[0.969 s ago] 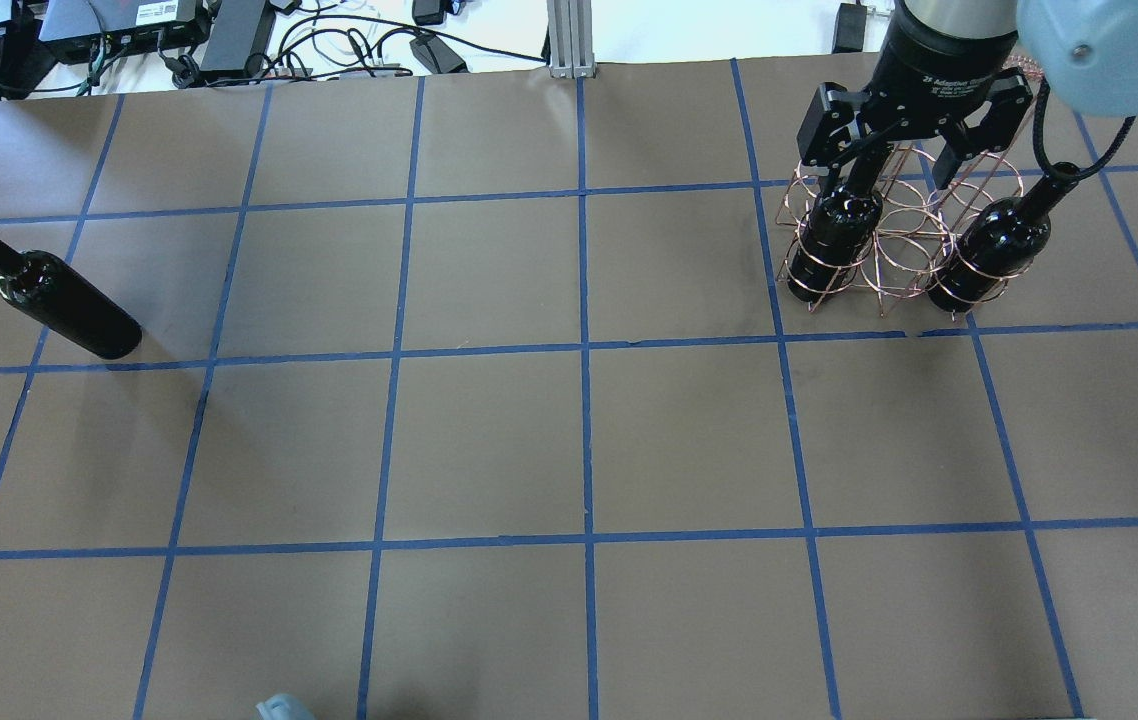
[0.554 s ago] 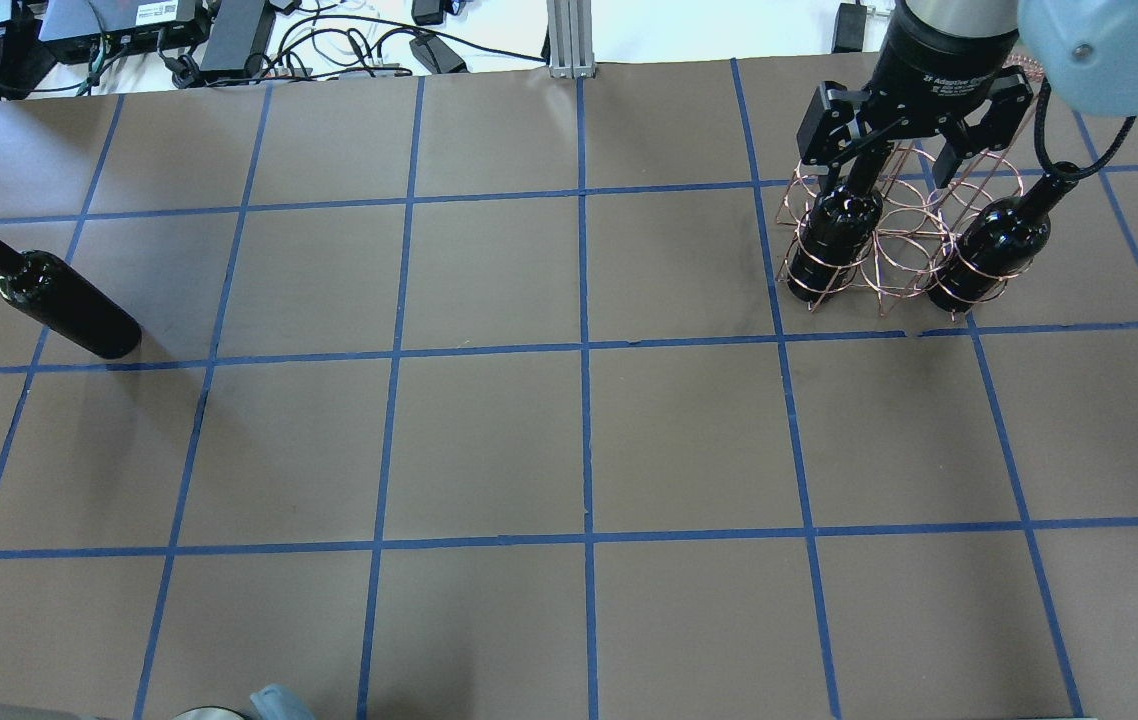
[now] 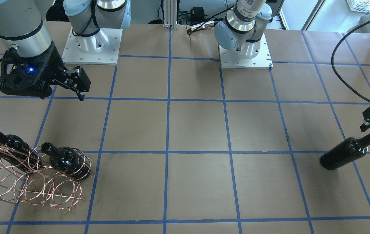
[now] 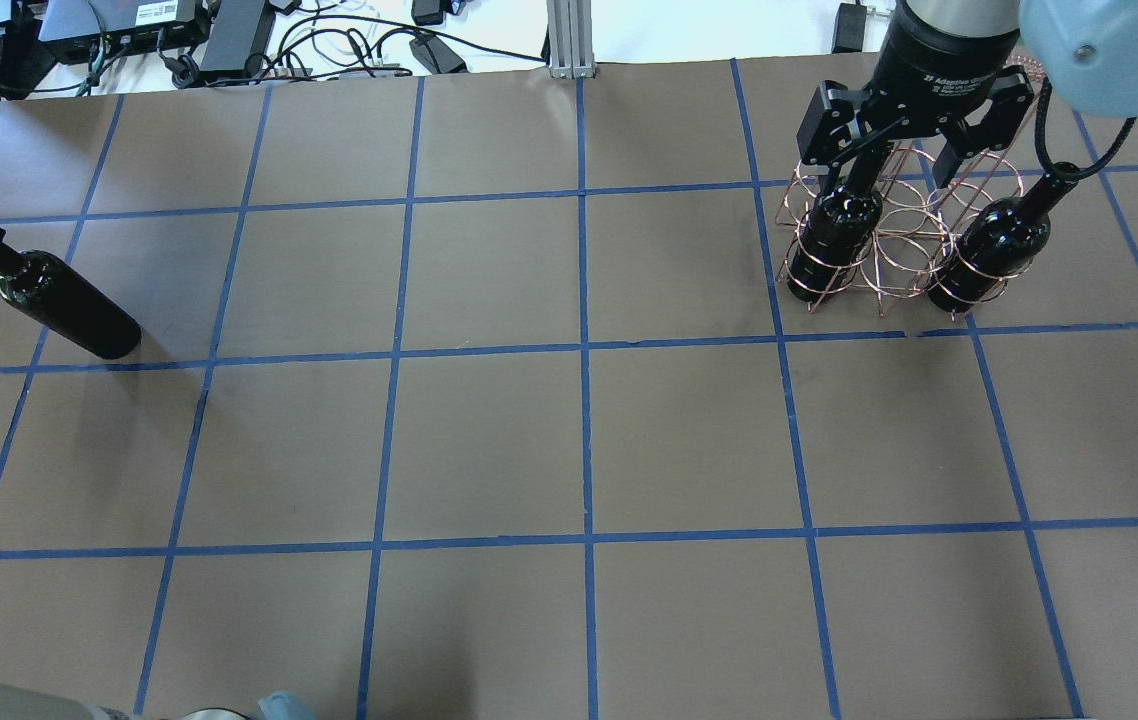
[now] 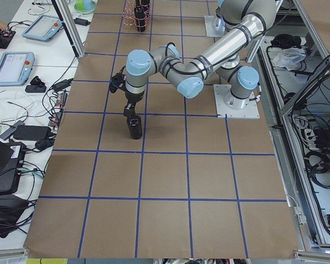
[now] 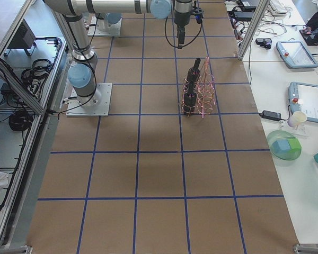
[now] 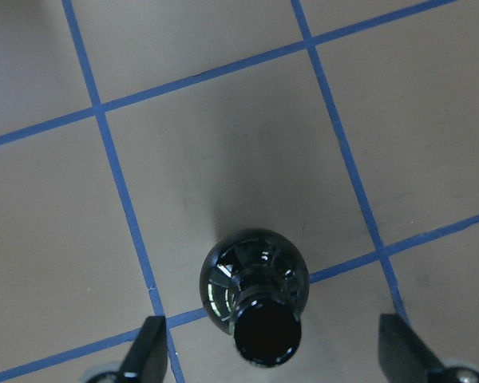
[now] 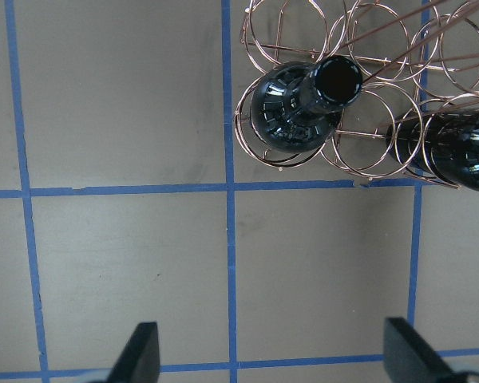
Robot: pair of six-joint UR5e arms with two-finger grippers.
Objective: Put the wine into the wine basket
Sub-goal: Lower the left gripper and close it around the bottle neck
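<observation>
Wine basket (image 4: 901,240) holds two bottles (image 4: 834,235) (image 4: 991,245); right pincer (image 4: 904,160) hangs above, fingers apart. Third wine (image 4: 69,305) stands on the counter (image 4: 489,440), left pincer (image 7: 275,355) spread wide, flanking its mouth.

A wine bottle (image 4: 69,310) stands alone at the left edge of the table (image 4: 569,440). The wine basket (image 4: 897,262) sits far right, holding two other bottles (image 4: 834,245), one at each end.
</observation>
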